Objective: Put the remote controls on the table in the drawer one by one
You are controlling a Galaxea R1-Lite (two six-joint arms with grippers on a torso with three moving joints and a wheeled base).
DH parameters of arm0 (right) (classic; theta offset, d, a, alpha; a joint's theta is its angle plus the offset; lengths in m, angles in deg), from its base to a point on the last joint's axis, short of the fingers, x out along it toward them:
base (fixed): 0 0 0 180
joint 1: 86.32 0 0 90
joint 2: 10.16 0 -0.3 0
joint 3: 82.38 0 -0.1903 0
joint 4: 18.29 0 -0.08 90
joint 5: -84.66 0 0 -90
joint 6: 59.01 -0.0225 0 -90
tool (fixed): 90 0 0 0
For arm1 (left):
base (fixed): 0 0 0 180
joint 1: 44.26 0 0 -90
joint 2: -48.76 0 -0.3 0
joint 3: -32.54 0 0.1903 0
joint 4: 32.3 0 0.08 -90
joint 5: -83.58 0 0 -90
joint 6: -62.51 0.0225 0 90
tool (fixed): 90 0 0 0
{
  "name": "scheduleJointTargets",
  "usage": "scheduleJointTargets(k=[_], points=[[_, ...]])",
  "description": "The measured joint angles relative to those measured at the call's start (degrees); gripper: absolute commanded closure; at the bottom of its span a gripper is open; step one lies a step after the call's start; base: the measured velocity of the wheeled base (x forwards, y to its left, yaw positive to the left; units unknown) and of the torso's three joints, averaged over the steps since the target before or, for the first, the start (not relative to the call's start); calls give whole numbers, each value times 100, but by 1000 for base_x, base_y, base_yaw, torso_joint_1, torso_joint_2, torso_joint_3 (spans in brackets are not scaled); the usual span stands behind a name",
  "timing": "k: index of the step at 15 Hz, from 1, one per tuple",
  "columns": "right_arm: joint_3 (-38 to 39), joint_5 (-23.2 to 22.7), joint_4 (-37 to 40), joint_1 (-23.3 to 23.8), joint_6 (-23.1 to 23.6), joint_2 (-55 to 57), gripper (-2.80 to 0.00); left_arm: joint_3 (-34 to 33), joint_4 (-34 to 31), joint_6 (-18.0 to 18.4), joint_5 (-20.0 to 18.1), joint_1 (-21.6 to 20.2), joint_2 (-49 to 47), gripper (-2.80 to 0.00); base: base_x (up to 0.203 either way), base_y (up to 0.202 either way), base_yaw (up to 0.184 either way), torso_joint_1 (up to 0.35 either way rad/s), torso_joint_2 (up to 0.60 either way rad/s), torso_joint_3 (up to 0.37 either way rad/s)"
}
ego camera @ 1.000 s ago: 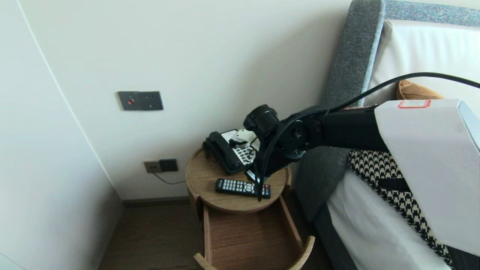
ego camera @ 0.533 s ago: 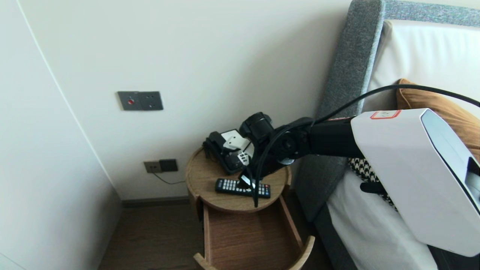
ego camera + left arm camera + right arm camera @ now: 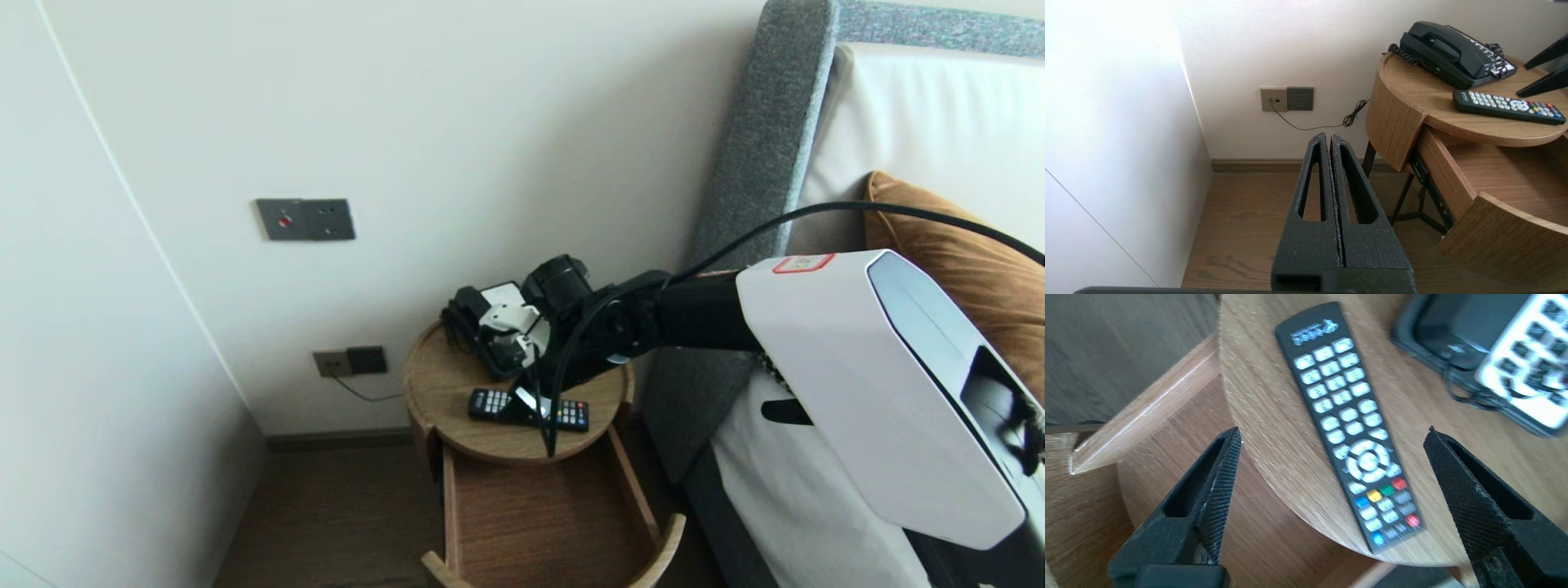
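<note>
A black remote control (image 3: pixel 490 402) (image 3: pixel 1355 428) lies near the front edge of a round wooden bedside table (image 3: pixel 441 384). My right gripper (image 3: pixel 526 400) (image 3: pixel 1334 430) hovers just above it, open wide. One of its fingers (image 3: pixel 1216 486) is over the pulled-out drawer (image 3: pixel 539 514); the other is over the tabletop, and the remote's lower half sits between them, untouched. A black telephone (image 3: pixel 469 322) (image 3: pixel 1474 347) stands behind the remote. My left gripper (image 3: pixel 1328 136) is shut and empty, parked low beside the table, which shows the remote (image 3: pixel 1508 107) from the side.
A bed with a grey headboard (image 3: pixel 759 163) and an orange pillow (image 3: pixel 963 245) stands right of the table. Wall sockets (image 3: pixel 351 360) with a thin cable and a switch plate (image 3: pixel 306 219) are on the wall. Wooden floor lies to the left.
My right arm has sunk and reached left toward the remote, and its jaws have spread wider. The left gripper has not moved.
</note>
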Motion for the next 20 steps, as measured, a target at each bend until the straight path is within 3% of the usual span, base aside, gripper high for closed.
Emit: scheduleJointTargets(k=[12,20], points=[[-13,-131,-612,278,-117,300,-280,0,3,-2,-1,0,0,0,0,0,0,0,0,0],[-9,-134,-606,355,-127,484,-280,0,1,0,0,0,0,0,0,0,0,0,0,0]])
